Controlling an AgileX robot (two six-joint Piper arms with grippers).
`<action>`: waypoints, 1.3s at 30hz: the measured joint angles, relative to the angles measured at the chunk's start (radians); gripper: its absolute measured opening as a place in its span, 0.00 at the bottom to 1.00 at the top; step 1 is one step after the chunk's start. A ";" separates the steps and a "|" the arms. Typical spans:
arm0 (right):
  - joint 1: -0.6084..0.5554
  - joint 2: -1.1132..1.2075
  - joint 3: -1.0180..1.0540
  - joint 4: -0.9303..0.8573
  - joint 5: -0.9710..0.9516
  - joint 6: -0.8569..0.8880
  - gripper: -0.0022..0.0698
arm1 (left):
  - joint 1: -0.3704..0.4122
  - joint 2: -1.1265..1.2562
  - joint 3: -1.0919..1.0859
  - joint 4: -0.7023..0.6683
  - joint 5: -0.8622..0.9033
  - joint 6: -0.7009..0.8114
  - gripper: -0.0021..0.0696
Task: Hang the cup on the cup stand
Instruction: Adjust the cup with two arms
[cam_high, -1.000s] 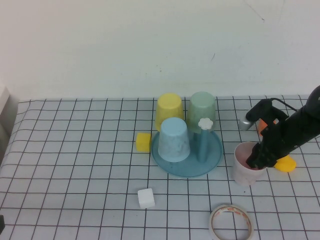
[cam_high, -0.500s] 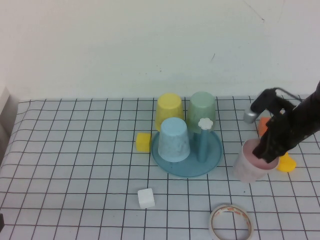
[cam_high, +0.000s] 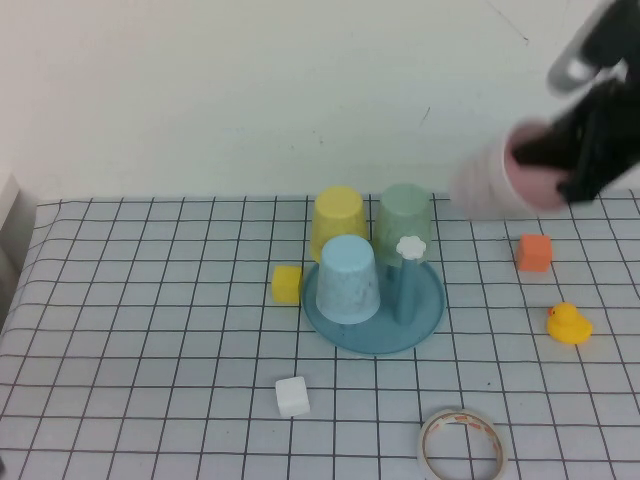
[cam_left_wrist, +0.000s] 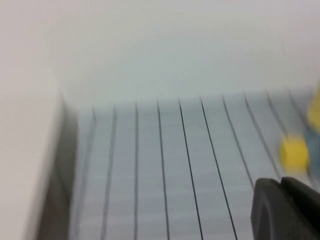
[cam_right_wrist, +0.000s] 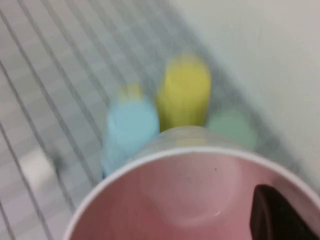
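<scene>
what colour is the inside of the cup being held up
Pink inside the cup, clearest in the right wrist view, held by the right gripper.

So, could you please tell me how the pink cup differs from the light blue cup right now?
The pink cup is in the air, gripped at its rim by the right end effector; the light blue cup sits on the cup stand. The pink cup is held tilted, whereas the blue one is upside down. They differ in colour and share the same tapered, handleless shape. The left end effector is off to the left over the table.
</scene>
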 joint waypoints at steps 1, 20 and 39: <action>0.000 -0.023 0.000 0.061 -0.004 -0.044 0.07 | 0.000 0.000 0.000 0.001 -0.071 0.000 0.03; 0.071 -0.172 0.019 0.899 0.348 -0.635 0.07 | 0.000 -0.008 0.000 0.922 -1.018 -0.859 0.03; 0.624 -0.172 0.027 0.911 -0.080 -0.963 0.07 | 0.000 -0.008 0.000 1.008 -0.941 -2.543 0.98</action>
